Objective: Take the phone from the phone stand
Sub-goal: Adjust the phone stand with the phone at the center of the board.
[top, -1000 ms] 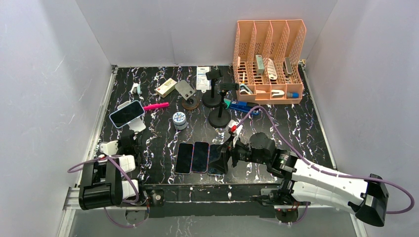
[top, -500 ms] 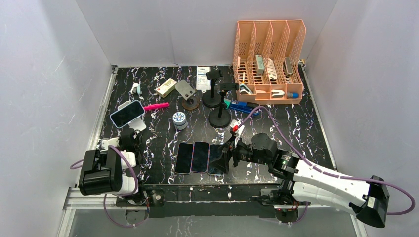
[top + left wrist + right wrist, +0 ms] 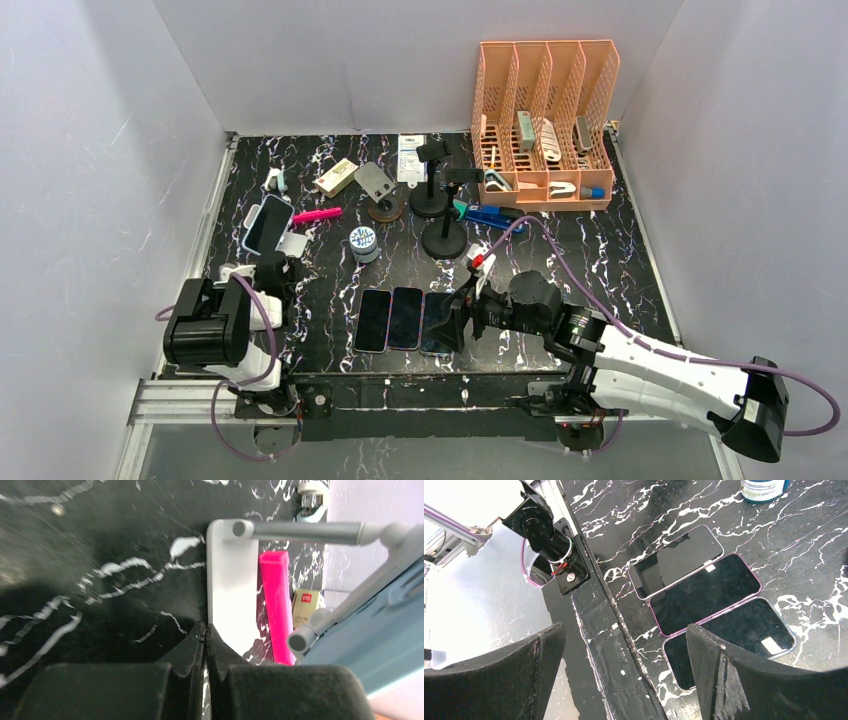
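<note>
The phone [image 3: 266,222] sits on the white phone stand [image 3: 293,245] at the left side of the black counter [image 3: 600,260]. It has a light blue case, and it leans back with its dark screen facing up. The stand's flat white base lies on the counter, and a grey bar goes up from it to the phone.

The left hand [image 3: 272,270] is low, just in front of the stand. It is closed tight and holds nothing. In the left wrist view, the two black fingertips [image 3: 197,640] press together right at the edge of the white base. I cannot tell if they touch it. A pink marker [image 3: 317,214] lies just past the stand.

The right hand [image 3: 455,318] is wide open and holds nothing. It hangs over the near edge of the counter. Three other phones [image 3: 404,318] lie flat side by side there, screens up, right beside that hand.

Farther back are a little round jar [image 3: 363,242], some black stands [image 3: 440,205] and an orange rack [image 3: 545,120] with small things in it. They are all well apart from the phone on the stand.
</note>
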Controlling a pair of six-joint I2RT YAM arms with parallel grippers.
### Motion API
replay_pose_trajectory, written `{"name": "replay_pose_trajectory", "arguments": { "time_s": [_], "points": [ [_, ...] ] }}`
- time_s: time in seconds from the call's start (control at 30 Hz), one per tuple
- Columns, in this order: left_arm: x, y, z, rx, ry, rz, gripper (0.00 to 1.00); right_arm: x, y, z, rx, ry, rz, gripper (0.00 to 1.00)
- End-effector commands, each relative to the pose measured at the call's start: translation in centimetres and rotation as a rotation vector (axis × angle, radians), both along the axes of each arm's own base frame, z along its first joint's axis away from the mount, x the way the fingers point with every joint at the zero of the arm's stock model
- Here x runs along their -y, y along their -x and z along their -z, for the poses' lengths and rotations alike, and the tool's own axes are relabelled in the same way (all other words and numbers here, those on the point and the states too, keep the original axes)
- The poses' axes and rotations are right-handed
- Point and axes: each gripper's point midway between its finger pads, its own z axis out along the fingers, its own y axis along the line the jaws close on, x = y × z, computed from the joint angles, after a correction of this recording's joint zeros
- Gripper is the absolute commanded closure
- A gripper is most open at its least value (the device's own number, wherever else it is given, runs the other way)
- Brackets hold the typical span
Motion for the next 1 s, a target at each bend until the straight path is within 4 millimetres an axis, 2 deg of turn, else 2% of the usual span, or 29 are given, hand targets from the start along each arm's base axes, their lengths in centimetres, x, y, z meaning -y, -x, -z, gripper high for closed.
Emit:
{"name": "replay_pose_trajectory", "arguments": {
  "time_s": [0.0, 0.27, 0.5, 0.73, 0.83, 0.97],
  "points": [
    [2.5, 0.7, 2.5, -0.112, -0.004, 0.096, 1.0, 0.2, -0.2, -0.5, 0.012, -0.022, 0.019, 0.03],
    [3.4, 0.5, 1.9, -0.092, -0.005, 0.132, 1.0, 0.5, -0.2, -0.4, 0.011, -0.016, 0.026, 0.03],
    [3.3, 3.4, 0.7, -0.119, -0.032, 0.159, 0.98, 0.9, -0.4, -0.6, 0.021, -0.008, 0.04, 0.03],
    [5.1, 6.6, -1.1, -0.195, -0.022, 0.296, 0.9, 1.5, -0.4, -0.9, 0.03, 0.004, 0.053, 0.03],
    [4.6, 8.4, -3.4, -0.274, -0.093, 0.334, 0.87, 1.7, -0.3, -1.1, 0.03, 0.009, 0.052, 0.03],
    [3.4, 9.3, -8.9, -0.301, -0.247, 0.377, 0.82, 2.0, -0.2, -1.4, 0.031, 0.014, 0.055, 0.03]
  ]
}}
